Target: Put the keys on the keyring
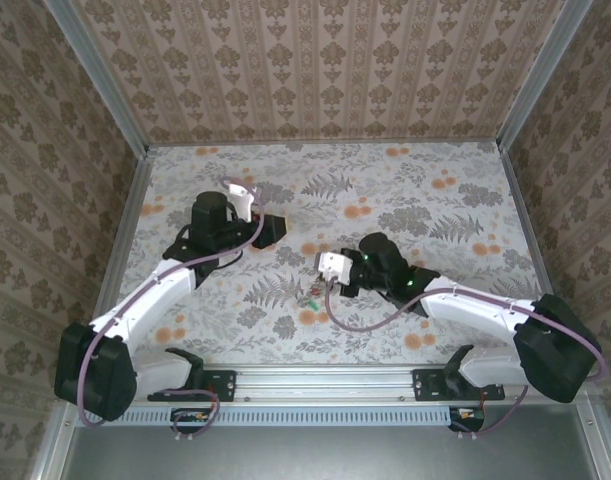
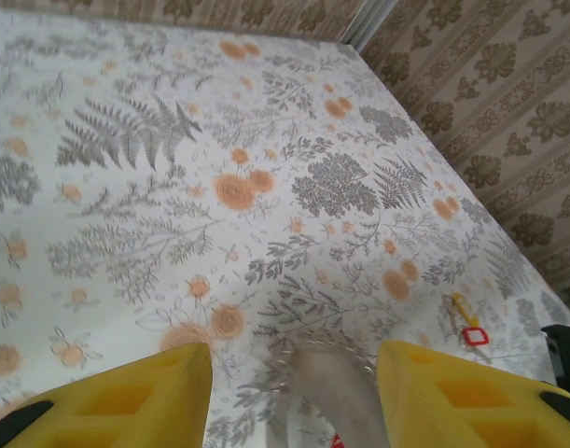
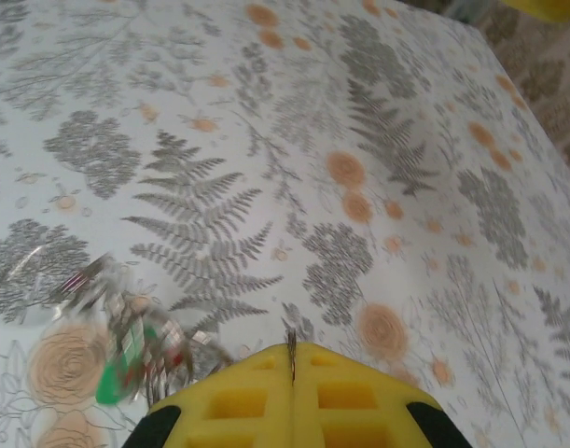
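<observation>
Between the parted jaws of the left gripper (image 2: pixel 292 350) sits the blurred keyring (image 2: pixel 314 385); whether they clamp it, I cannot tell. Jaws of the right gripper (image 3: pixel 292 362) are pressed together, with keys (image 3: pixel 135 341) hanging in the air nearby.

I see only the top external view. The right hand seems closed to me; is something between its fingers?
Observer: In the right wrist view the right hand is shut, with a thin dark sliver sticking out of the seam; what it is, I cannot tell.
Operator: What colours have the keys near it?
Observer: Blurred there, they show a green head and some red.
Operator: Is the left hand empty?
Observer: Its fingers stand apart around a blurred silver-fringed shape, probably the keyring; gripped or not, I cannot tell.
</observation>
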